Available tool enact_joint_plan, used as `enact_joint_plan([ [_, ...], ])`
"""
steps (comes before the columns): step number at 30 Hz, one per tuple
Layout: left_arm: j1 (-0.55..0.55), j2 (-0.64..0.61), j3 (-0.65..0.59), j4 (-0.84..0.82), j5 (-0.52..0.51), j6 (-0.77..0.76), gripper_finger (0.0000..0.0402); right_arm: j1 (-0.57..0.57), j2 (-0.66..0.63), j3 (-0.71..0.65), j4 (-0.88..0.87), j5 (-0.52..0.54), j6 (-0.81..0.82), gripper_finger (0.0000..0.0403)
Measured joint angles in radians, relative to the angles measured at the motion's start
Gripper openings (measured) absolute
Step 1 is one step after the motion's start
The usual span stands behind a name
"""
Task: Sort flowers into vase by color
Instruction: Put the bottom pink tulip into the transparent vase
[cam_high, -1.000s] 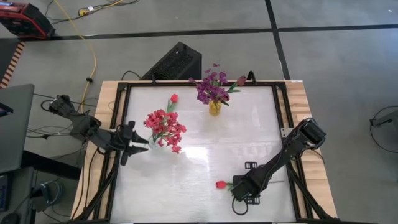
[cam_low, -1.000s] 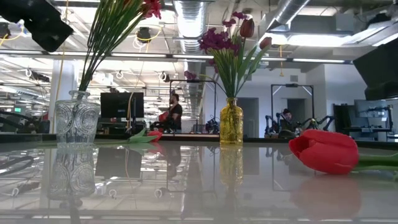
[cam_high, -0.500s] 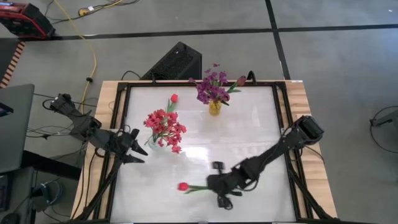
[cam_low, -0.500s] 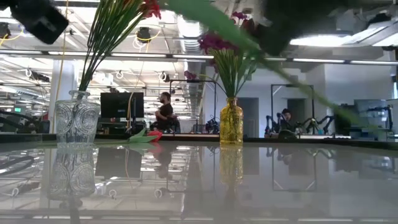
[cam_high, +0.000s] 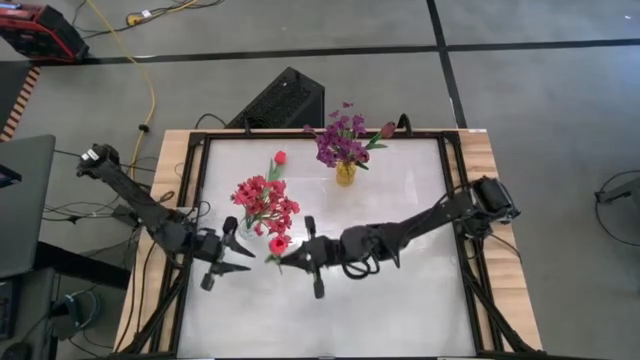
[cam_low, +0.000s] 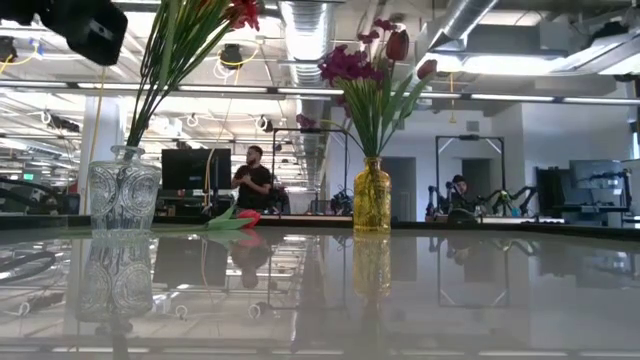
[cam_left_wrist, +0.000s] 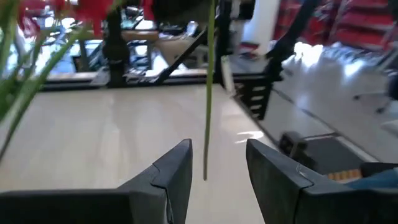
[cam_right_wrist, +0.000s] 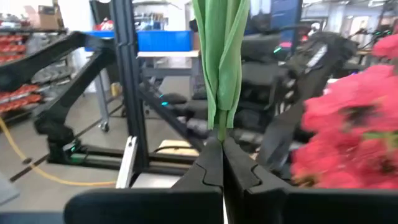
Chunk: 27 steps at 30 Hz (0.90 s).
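Right wrist view showed the right gripper (cam_right_wrist: 221, 163) pinched tight on the thin green stem of a single red tulip (cam_high: 279, 243), leaves rising straight above the fingertips. High view placed that bloom just beside the pink-red cluster (cam_high: 264, 203) in the clear glass vase (cam_low: 123, 195). Left gripper (cam_left_wrist: 217, 167) sat parted, holding nothing, the hanging stem just beyond its fingertips. Purple flowers (cam_high: 341, 139) stood in the amber vase (cam_low: 372, 197), well apart.
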Motion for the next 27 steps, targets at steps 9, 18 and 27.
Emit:
enact_joint_plan([
  [9, 0.017, 0.247, 0.000, 0.311, -0.109, 0.076, 0.0140, -0.003, 0.017, 0.000, 0.040, -0.001, 0.000, 0.0016],
  [18, 0.070, 0.434, 0.017, 0.506, -0.007, 0.086, 0.0140, -0.004, 0.083, 0.002, 0.124, 0.035, -0.036, 0.0016],
  [27, 0.074, 0.487, 0.068, 0.511, -0.022, 0.115, 0.0138, -0.011, 0.083, 0.002, 0.125, 0.054, -0.050, 0.0016],
])
